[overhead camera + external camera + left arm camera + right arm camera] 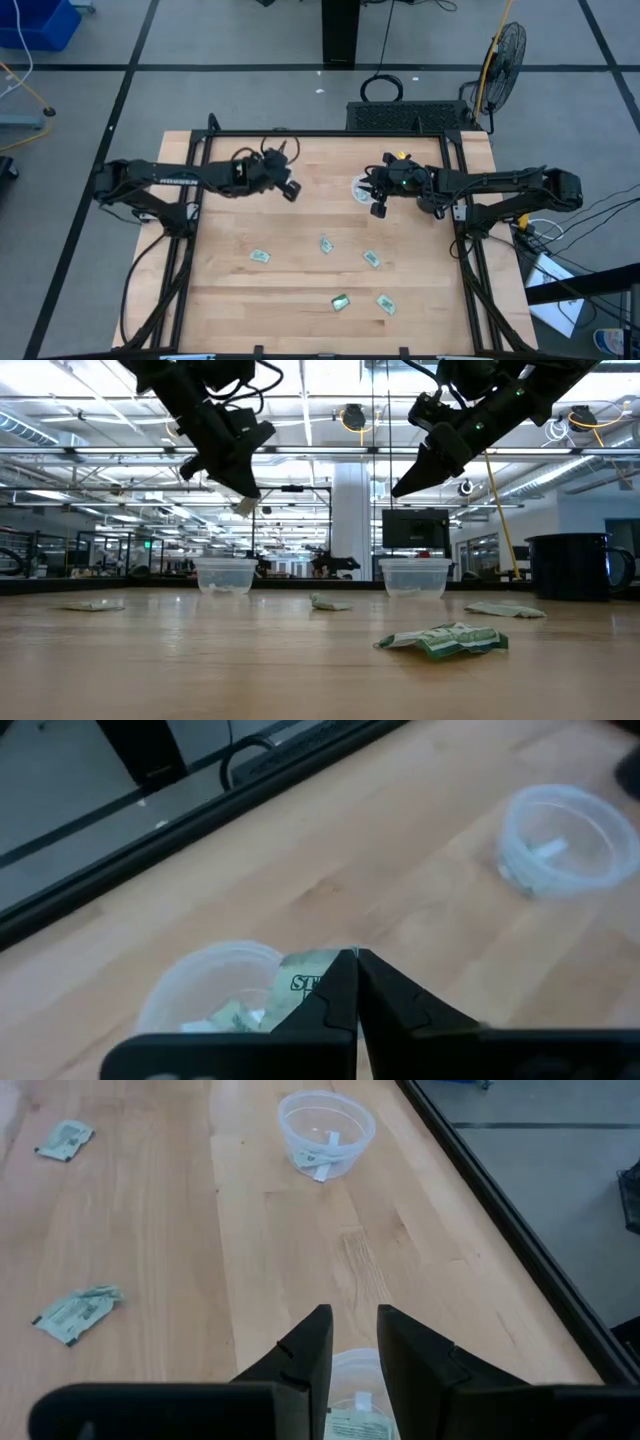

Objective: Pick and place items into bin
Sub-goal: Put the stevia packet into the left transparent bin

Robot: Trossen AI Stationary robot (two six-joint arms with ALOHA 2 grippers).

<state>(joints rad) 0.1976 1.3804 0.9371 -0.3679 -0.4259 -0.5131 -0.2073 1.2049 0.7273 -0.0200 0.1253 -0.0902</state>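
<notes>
- Five packets lay loose on the near half of the wooden table (pixel 300 310): one at the left (pixel 260 257), one in the middle (pixel 326 244), one to its right (pixel 371 259) and two nearest the front edge (pixel 340 301), (pixel 385 304).
- Two clear plastic bins stood on the far half of the table, the left bin (pixel 215 990) and the right bin (pixel 416 575), each already with packets inside.
- High over the left bin, the left gripper (pixel 355 958) had its fingers pressed together on a green-and-white held packet (pixel 305 975), pinching it by one edge.
- Above the right bin, the right gripper (pixel 353 1325) held its fingers slightly spread; whether anything was between them could not be told, though a packet (pixel 352 1427) showed in the bin just beneath.
- Judged from this, the step in hand was the left arm's drop: it would go best if the fingertips were centred over the bin's mouth and brought lower before parting, since a light packet let go from height could flutter past the rim.
</notes>
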